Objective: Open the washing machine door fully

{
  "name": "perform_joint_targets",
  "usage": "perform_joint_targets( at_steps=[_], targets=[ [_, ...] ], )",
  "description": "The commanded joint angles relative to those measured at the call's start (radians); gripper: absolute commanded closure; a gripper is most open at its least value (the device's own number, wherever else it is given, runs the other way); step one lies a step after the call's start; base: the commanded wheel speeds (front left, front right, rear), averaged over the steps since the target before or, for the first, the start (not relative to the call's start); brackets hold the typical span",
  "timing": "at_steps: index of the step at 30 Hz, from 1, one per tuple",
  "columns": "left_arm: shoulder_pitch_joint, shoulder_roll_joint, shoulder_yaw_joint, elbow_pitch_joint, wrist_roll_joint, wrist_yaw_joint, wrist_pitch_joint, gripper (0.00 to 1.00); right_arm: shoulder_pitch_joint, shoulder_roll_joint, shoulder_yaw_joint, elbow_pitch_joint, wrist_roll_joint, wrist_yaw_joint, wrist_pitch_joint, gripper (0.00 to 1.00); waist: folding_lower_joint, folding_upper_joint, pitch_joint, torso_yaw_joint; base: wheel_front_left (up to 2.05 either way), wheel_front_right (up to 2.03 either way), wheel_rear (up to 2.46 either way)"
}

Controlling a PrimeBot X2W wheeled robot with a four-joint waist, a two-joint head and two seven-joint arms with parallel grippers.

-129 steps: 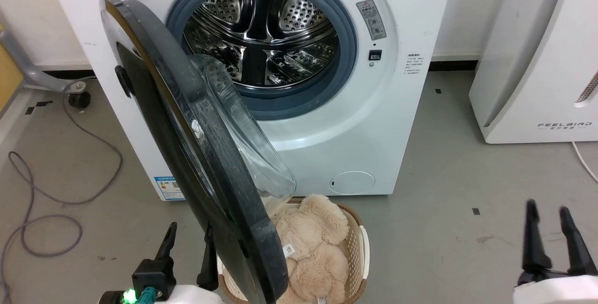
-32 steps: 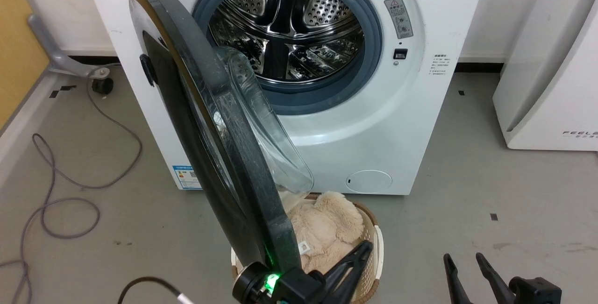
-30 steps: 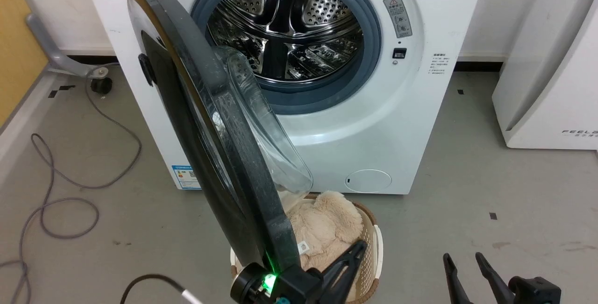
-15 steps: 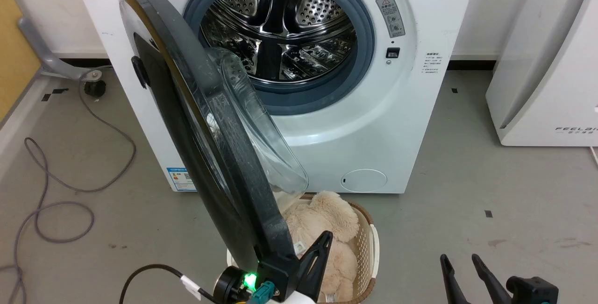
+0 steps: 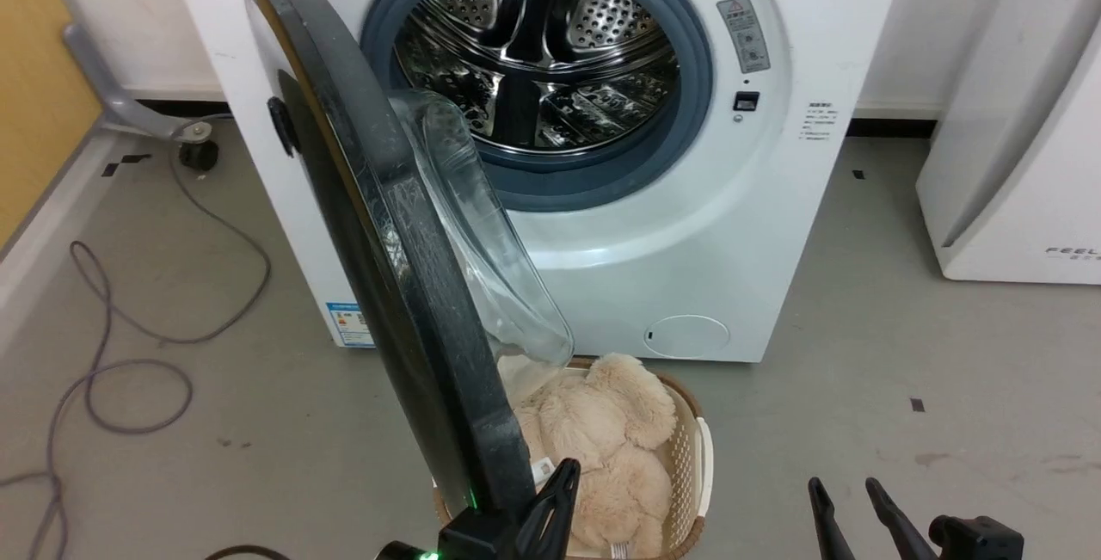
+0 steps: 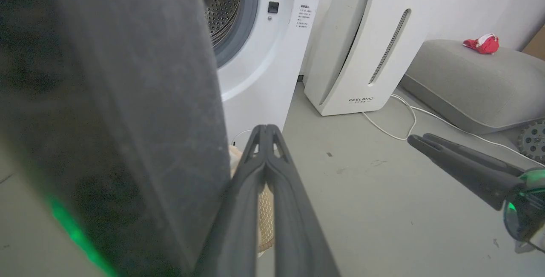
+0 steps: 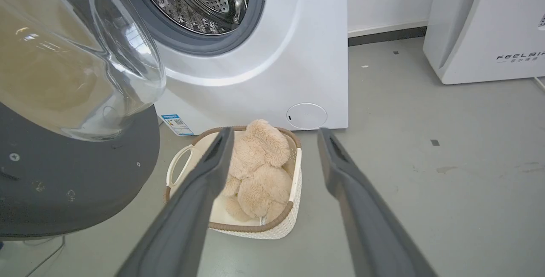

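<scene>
You have the white washing machine straight ahead on the grey floor, its steel drum exposed. A tall white appliance stands just beside it on the right of the head view.

The washing machine door is swung out from the machine's front on its left-side hinge. You see it almost edge-on from the head camera, with the clear glass bowl bulging toward the right. Its lower rim hangs over the near left part of a woven basket, which sits on the floor in front of the machine and holds a beige plush toy.

Your left end effector is clenched, its fingers pressed together with nothing between them. It lies right alongside the door's lower rim on the inner side; you cannot tell whether it touches. Your right end effector is released, its fingers spread, over bare floor well to the right of the basket.

A grey cable loops on the floor at the left.
</scene>
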Motion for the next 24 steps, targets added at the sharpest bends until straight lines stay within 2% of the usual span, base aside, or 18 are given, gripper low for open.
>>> perform_joint_targets(
  at_steps=[1,11,24],
  targets=[
    [0.014,0.016,0.012,-0.012,0.000,0.012,0.001,1.00,-0.011,0.004,0.001,0.003,0.003,0.001,-0.002,0.00,0.0000,-0.0001,-0.001,0.009,0.00,0.00,0.00],
    [0.063,0.053,0.022,-0.082,-0.002,0.037,0.010,1.00,-0.007,0.004,-0.002,0.013,0.004,0.001,0.003,0.00,0.0000,-0.0001,-0.006,0.074,0.00,0.00,0.00],
    [0.081,0.091,0.059,-0.136,0.006,0.082,0.006,1.00,-0.010,0.004,-0.009,0.022,0.011,0.001,-0.001,0.00,0.0000,-0.0001,0.003,0.225,0.00,0.00,0.00]
  ],
)
